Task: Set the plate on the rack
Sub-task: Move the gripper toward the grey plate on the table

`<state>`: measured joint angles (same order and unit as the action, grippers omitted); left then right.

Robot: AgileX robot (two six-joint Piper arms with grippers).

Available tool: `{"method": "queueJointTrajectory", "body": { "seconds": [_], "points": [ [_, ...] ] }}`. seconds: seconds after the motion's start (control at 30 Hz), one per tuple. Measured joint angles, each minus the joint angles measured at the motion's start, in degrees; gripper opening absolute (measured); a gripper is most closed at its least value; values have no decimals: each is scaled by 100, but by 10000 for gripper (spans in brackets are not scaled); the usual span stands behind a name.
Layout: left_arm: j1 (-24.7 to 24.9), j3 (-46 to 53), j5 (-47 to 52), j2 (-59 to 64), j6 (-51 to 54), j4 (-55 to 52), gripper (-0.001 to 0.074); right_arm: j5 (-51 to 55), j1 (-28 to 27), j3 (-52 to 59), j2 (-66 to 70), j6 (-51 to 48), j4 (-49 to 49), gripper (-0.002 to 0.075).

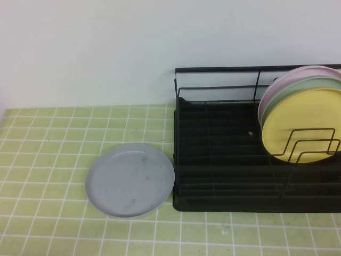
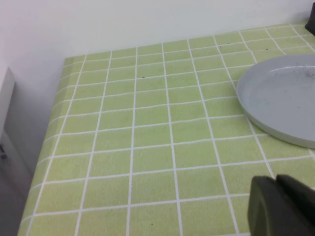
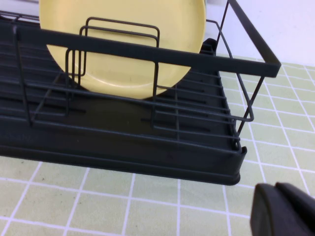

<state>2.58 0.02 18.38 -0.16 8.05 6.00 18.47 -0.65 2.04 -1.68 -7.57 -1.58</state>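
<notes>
Nothing of the task looks done yet. Nearest, the left gripper (image 2: 278, 196) hangs low, well left of the dish rack (image 1: 224, 154), and the right gripper (image 3: 278, 201) is before its front right corner. Both have their fingers pressed together, holding nothing. The grey plate (image 1: 130, 180) lies flat on the table (image 1: 48, 160) just left of the rack — ungrasped. Lifting, tipping and slotting remain. A yellow plate (image 1: 301, 125) stands at the rack's right end. The table is green-tiled — behind the rack is a bare white wall (image 1: 106, 48).
</notes>
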Motion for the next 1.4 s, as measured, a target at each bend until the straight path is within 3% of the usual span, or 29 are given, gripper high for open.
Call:
{"method": "queueJointTrajectory", "body": {
  "seconds": [0.97, 1.4],
  "points": [
    [0, 0, -56, 0, 22, -61, -2, 0, 0, 0, 0, 0, 0, -3],
    [0, 0, -2858, 0, 1, 688, -2, 0, 0, 0, 0, 0, 0, -4]
  ]
}}
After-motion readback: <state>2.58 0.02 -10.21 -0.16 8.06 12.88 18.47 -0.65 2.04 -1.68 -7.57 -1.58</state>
